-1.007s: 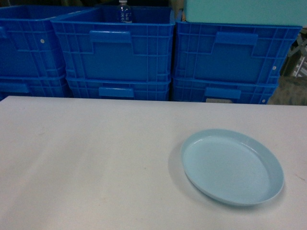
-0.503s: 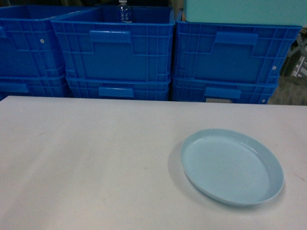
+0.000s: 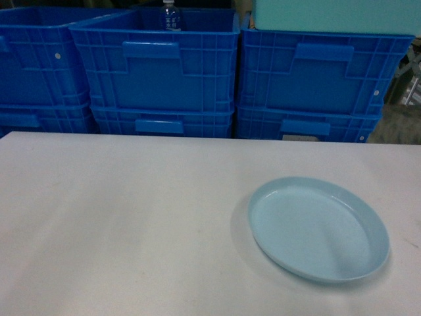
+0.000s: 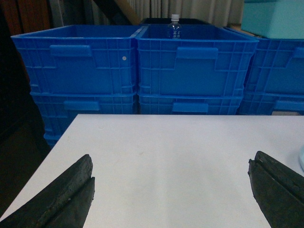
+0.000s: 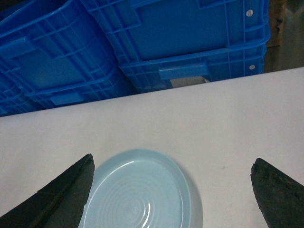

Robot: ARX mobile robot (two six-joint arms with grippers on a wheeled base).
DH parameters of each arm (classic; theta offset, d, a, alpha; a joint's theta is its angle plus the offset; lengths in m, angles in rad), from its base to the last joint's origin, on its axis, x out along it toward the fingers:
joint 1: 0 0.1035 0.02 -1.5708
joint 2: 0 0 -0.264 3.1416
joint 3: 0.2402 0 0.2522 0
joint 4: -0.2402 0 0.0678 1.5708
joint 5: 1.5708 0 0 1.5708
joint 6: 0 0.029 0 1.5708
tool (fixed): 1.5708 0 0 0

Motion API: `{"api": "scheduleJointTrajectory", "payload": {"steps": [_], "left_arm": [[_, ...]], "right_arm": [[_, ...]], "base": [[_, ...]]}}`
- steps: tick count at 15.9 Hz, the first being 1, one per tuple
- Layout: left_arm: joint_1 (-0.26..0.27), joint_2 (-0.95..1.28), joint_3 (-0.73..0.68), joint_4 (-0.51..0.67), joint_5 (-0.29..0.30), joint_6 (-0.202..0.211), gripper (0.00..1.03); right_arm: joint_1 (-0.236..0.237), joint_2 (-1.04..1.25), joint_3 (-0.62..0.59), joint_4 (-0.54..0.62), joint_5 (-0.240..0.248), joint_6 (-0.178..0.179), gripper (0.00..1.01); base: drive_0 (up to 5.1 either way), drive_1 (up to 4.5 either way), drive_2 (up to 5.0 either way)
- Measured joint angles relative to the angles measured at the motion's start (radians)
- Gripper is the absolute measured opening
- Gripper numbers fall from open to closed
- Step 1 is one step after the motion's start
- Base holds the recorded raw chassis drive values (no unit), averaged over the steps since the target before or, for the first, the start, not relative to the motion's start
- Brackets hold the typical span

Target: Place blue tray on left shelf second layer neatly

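A pale sky-blue, round, shallow plastic tray (image 3: pixel 318 228) lies flat on the white desk (image 3: pixel 131 217), to the right of the desk's middle and close to its near edge. Its low raised rim is whole all the way round, and bare desk surface shows on every side of it, widest to the tray's left. Nothing touches the tray.

Beyond the tray, past the desk's far edge, deep dark-blue ribbed plastic crates (image 3: pixel 154 69) stand stacked two high in a row. A clear plastic bottle with a label (image 3: pixel 170 16) rises out of the crate behind and to the left of the tray, and a pale teal box (image 3: pixel 335 16) sits on the crates straight behind it.

From its wrist camera, the right hand (image 5: pixel 173 192) is still short of the tray, pointing forward toward it, with its two dark fingers (image 5: pixel 61 194) spread wide; the tray lies ahead of the gap, nearer the left finger, not touched by either.

The left hand (image 4: pixel 171 194) hovers over bare desk to the left of the tray, fingers (image 4: pixel 64 199) wide apart with nothing between them. The desk's left edge runs just outside its left finger, with dark floor beyond.
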Motion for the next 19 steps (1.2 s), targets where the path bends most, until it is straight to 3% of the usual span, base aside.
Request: {"api": "scheduleJointTrajectory", "payload": {"steps": [1,3,4,5,8,11,16,19], "left_arm": [[0.000,0.000,0.000,0.000,0.000,0.000,0.98],[0.000,0.000,0.000,0.000,0.000,0.000,0.98],[0.000,0.000,0.000,0.000,0.000,0.000,0.98],[0.000,0.000,0.000,0.000,0.000,0.000,0.98],[0.000,0.000,0.000,0.000,0.000,0.000,0.98],[0.000,0.000,0.000,0.000,0.000,0.000,0.98],[0.000,0.000,0.000,0.000,0.000,0.000,0.98],[0.000,0.000,0.000,0.000,0.000,0.000,0.98]], "right_arm": [[-0.007,0.044,0.039,0.007,-0.018,0.016,0.98],[-0.015,0.128,0.087,0.037,-0.106,0.109,0.98],[-0.013,0.162,0.091,0.040,-0.121,0.144,0.98],[0.003,0.183,0.090,0.032,-0.085,0.145,0.98],[0.050,0.207,0.066,0.079,-0.053,0.153,0.98],[0.086,0.268,0.012,0.109,-0.078,0.207,0.98],[0.111,0.347,-0.014,0.227,-0.064,0.323,0.98],[0.109,0.347,-0.031,0.217,-0.055,0.351,0.98]], "base": [[0.0,0.00,0.0],[0.0,0.00,0.0],[0.0,0.00,0.0],[0.0,0.00,0.0],[0.0,0.00,0.0],[0.0,0.00,0.0],[0.0,0.00,0.0],[0.0,0.00,0.0]]}}
